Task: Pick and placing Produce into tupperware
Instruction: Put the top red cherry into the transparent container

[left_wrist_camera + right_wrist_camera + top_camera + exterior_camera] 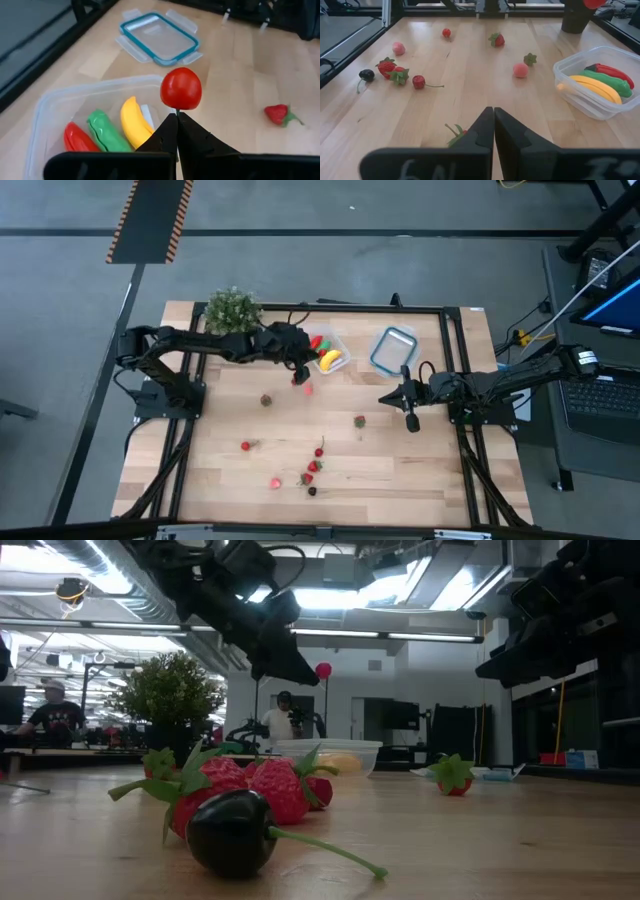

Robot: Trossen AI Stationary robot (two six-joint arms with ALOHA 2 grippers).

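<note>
Carry step: my left fingers (176, 117) pinched shut on red tomato (181, 88) stem, raised beside tupperware (50, 107) rim. Next: shift over tub, release. Right fingers (493, 116) closed, empty, idle above desk (470, 65).

Red tomato (181, 88), yellow banana (134, 121), green pepper (106, 132), blue-rimmed lid (158, 38).

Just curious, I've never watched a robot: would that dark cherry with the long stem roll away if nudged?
Probably: the dark cherry looks round and glossy, so likely slippery. Its long thin stem lies on the table and might limit rolling. It seems light.
</note>
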